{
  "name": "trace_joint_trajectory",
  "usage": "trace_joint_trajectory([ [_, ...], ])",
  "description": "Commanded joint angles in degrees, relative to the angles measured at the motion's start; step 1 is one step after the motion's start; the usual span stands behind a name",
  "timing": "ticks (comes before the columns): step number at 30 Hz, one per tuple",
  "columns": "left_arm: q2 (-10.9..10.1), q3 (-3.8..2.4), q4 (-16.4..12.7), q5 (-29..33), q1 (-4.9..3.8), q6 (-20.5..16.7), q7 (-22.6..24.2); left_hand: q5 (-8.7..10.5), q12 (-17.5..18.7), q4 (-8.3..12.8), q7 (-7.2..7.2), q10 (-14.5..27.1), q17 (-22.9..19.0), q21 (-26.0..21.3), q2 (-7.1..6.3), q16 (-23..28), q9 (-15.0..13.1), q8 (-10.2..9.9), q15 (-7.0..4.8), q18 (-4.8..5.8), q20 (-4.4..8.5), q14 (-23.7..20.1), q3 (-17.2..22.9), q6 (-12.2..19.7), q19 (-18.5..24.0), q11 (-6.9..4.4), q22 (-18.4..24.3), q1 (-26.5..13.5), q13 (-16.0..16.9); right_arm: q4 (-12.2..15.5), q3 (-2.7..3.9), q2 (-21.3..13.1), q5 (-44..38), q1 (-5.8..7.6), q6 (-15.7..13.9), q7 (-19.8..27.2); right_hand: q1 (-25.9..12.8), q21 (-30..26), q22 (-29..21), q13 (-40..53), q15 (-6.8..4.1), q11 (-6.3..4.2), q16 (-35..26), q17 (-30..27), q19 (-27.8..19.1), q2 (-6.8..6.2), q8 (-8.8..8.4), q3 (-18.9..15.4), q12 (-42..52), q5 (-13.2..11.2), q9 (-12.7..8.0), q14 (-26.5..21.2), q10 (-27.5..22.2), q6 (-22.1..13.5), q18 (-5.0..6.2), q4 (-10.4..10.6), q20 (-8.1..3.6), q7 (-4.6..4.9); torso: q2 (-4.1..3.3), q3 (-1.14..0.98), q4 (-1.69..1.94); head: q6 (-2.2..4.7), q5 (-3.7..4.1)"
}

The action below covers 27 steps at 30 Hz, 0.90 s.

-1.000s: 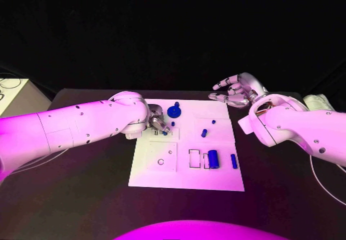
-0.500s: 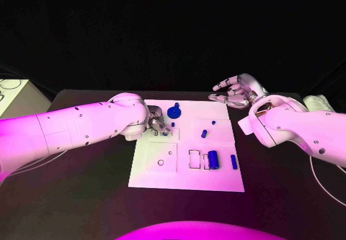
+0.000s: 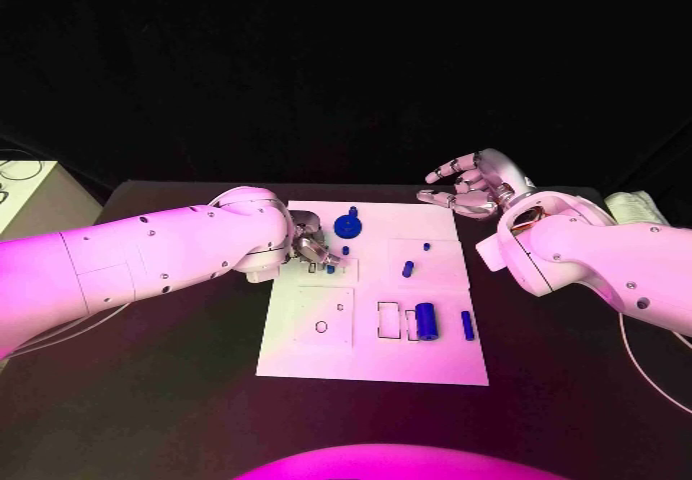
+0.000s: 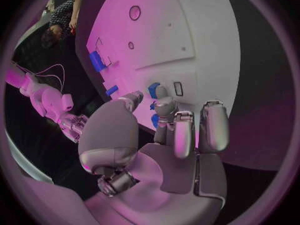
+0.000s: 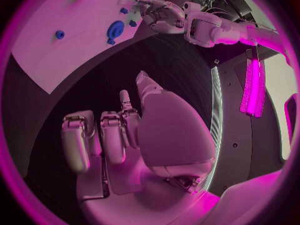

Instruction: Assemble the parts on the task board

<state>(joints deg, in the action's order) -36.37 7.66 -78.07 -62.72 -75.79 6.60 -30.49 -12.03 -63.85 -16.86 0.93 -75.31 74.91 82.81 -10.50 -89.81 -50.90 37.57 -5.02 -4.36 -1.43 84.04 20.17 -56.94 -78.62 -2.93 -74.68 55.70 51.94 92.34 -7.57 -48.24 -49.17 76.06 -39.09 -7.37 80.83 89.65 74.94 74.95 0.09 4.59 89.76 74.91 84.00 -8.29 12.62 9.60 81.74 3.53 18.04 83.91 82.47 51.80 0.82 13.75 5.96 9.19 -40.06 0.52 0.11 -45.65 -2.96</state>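
Observation:
The white task board (image 3: 372, 350) lies mid-table. My left hand (image 3: 312, 249) rests over its far left part, thumb and fingers just above a small blue part (image 4: 153, 89) on the board (image 4: 181, 30) beside a small rectangular slot (image 4: 178, 88). A blue round disc piece (image 3: 348, 223) stands just beyond that hand. A short blue peg (image 3: 408, 267), a blue dot (image 3: 427, 245), a blue cylinder (image 3: 426, 318) and a blue bar (image 3: 467, 323) sit on the board's right half. My right hand (image 3: 472, 184) hovers off the far right corner, fingers apart and empty; its palm (image 5: 156, 130) holds nothing.
A pale box (image 3: 22, 195) stands off the table's left edge, with cables by it. A white object (image 3: 629, 205) lies at the table's right edge. Empty rectangular recesses (image 3: 389, 318) and a small ring mark (image 3: 322, 326) show on the board's near half.
My left hand has shifted very slightly over the board's far left part, still just above the blue part. The right hand has stayed where it was.

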Motion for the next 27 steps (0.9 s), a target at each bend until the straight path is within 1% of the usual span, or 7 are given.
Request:
trace_joint_trajectory([
  [1,-0.3,-0.93,-0.8,-0.3,-0.04,-1.1,0.3,1.68,-0.1,0.0,0.10,0.2,15.1,-0.4,0.08,-0.2,0.0,-0.4,-0.27,0.78,0.06,6.0,-0.8,-0.4,-0.4,0.35,0.1,-0.7,-0.4,-0.1,0.01,0.0,-0.1,-0.06,0.8,0.7,-0.2,0.3,15.1,7.4,0.13,-0.18,-0.2,14.3,6.0,-0.19,0.19,0.1,-0.4,0.1,0.0,5.9,-0.4,-0.2,-0.82,0.0,0.22,-0.06,0.03,0.04,-0.02,0.06,-0.03],
  [3,-0.5,-1.67,-1.2,-0.3,-0.04,-1.3,0.3,1.73,0.0,0.0,0.10,0.3,15.1,-0.5,0.08,-0.2,0.0,-0.4,-0.27,0.76,0.06,6.0,-0.9,-0.4,-0.3,0.35,0.2,-0.7,-0.6,-0.1,0.01,0.0,-0.1,-0.08,0.8,0.8,-0.1,0.3,15.1,7.4,0.12,-0.18,-0.2,14.3,6.0,-0.23,0.19,0.1,-0.4,0.1,0.0,5.8,-0.4,-0.2,-0.82,0.0,0.22,-0.06,0.03,0.03,-0.04,0.16,-0.02],
  [10,-1.7,-4.77,-1.8,2.9,-0.14,-0.8,0.5,2.10,3.7,0.0,1.08,4.0,13.9,-2.4,0.47,0.6,-0.2,-1.1,0.30,0.00,-0.35,5.5,-3.2,2.3,2.4,1.19,3.6,0.1,-5.6,-0.4,0.01,0.1,0.0,-0.13,0.8,0.9,-0.4,0.3,15.1,7.3,0.13,-0.17,-0.2,14.2,6.0,-0.25,0.22,0.1,-0.4,0.1,0.0,5.8,-0.4,-0.2,-0.82,0.1,0.21,-0.04,0.01,0.00,-0.09,0.42,0.00],
  [16,-2.7,-6.81,1.2,5.5,-1.07,0.3,0.9,1.63,5.4,0.1,2.25,7.3,11.7,-4.6,1.33,2.1,-0.2,-1.9,1.27,-0.76,-1.25,4.5,-4.9,5.1,5.2,2.27,7.0,2.7,-8.4,-0.6,0.01,0.0,0.1,-0.14,0.9,0.8,-0.4,0.3,15.1,7.3,0.13,-0.17,-0.2,14.2,6.0,-0.25,0.22,0.1,-0.4,0.1,0.0,5.8,-0.4,-0.2,-0.82,0.1,0.21,-0.04,-0.07,-0.05,-0.09,0.86,0.08],
  [20,-2.5,-7.18,4.5,5.2,-1.82,1.0,1.2,1.15,6.3,0.1,3.12,9.3,10.2,-5.6,1.80,3.2,0.8,-3.4,1.96,-1.08,-1.88,3.8,-5.0,6.6,6.4,3.04,8.4,5.0,-10.2,-0.7,0.01,0.0,0.1,-0.15,1.0,0.8,-0.5,0.3,15.1,7.3,0.13,-0.17,-0.2,14.2,6.0,-0.21,0.23,0.0,-0.4,0.1,0.0,5.8,-0.4,-0.2,-0.82,0.2,0.21,-0.03,-0.10,-0.10,-0.03,1.18,-0.03],
  [22,-2.2,-7.26,6.0,4.9,-2.03,1.3,1.4,0.93,6.7,0.1,3.76,10.2,9.6,-6.0,2.00,3.6,2.2,-5.0,2.42,-1.20,-2.24,3.5,-4.8,7.5,6.8,3.58,9.0,6.4,-11.0,-0.8,0.01,0.1,0.1,-0.15,1.0,0.8,-0.5,0.3,15.1,7.3,0.13,-0.17,-0.2,14.2,6.0,-0.21,0.23,0.0,-0.4,0.1,0.0,5.8,-0.4,-0.2,-0.82,0.2,0.21,-0.03,-0.24,0.00,-0.04,1.36,-0.29],
  [27,-0.7,-7.35,10.2,4.0,-2.76,2.2,1.7,0.67,6.5,0.1,3.94,10.6,9.4,-6.0,2.37,3.7,3.2,-5.7,2.62,-1.22,-2.51,3.4,-4.3,7.3,6.8,3.76,8.9,7.9,-11.1,-0.9,0.01,0.3,0.1,-0.15,1.2,0.8,-0.5,0.3,15.1,7.3,0.13,-0.17,-0.2,14.2,6.0,-0.21,0.23,0.0,-0.4,0.1,0.0,5.8,-0.4,-0.2,-0.82,0.2,0.21,-0.03,-0.45,-0.03,-0.18,1.77,-0.65],
])
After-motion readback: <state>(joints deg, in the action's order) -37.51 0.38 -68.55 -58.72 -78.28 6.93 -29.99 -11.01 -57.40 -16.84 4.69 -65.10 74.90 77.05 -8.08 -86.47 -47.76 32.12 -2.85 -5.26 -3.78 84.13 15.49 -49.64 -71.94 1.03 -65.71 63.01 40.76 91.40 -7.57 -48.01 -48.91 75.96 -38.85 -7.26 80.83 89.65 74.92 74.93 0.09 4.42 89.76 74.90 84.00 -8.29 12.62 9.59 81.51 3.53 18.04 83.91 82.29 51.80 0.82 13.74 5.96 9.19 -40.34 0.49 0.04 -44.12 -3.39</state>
